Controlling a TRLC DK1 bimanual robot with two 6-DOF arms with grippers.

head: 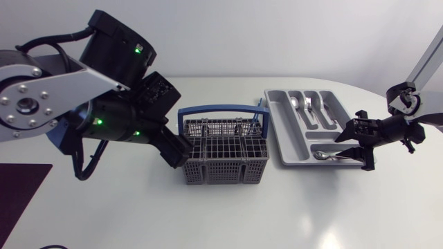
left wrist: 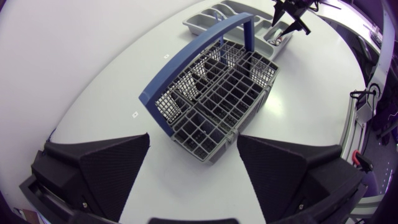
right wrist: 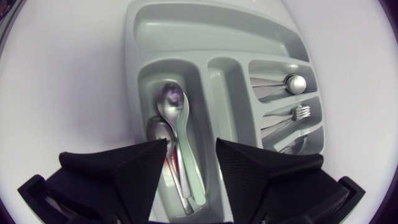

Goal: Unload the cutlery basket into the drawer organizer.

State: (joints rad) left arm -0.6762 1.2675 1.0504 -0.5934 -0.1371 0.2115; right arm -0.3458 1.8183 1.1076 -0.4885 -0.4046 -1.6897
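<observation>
We work in a robotics lab test cell. The evidence is as follows. A plain white table (head: 291,214) with a rounded edge carries two household items, a cutlery basket (head: 225,155) and a grey drawer organizer (head: 282,131), set out as test pieces. Our left arm (head: 62,90) and right arm (head: 429,55) enter from opposite sides, both bare machine links with black joints. Green status lights (head: 138,48) glow on the left arm, and a black cable (head: 76,164) loops below it.
</observation>
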